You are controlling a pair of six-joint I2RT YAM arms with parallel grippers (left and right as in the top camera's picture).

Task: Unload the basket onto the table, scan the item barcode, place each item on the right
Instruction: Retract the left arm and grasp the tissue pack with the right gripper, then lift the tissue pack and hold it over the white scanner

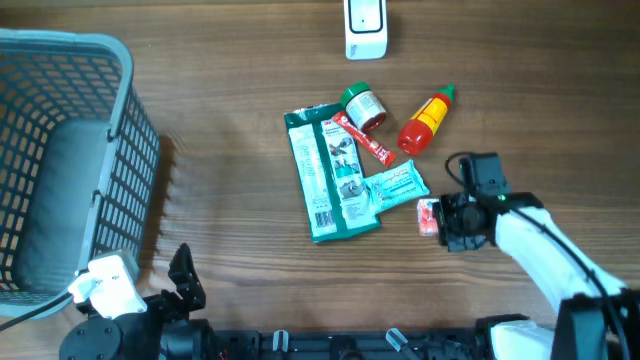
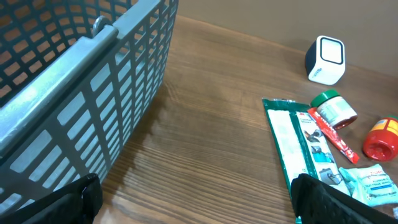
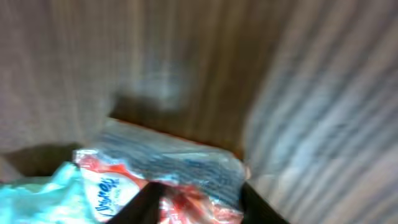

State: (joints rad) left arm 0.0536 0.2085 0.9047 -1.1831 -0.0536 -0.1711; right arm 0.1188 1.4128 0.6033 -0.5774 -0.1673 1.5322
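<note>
Right fingers (image 3: 264, 208) half-closed around the small red-and-white crinkly plastic packet (image 1: 428, 212), can't tell if gripped; it could squirt out sideways. Left fingers (image 2: 336, 199) wide open, empty.

Apparently a mock shop checkout: packaged groceries (image 1: 330, 175) lie just left of the jaws of the right gripper (image 1: 436, 216), a white barcode scanner (image 1: 366, 25) beyond them, a grey shopping basket (image 1: 135, 170) far left.

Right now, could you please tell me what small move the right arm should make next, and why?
Probably close the right gripper onto the small red-and-white packet before lifting: the wrist view shows it between the fingers, but blur hides any contact, and the white scanner stands across the table.
</note>
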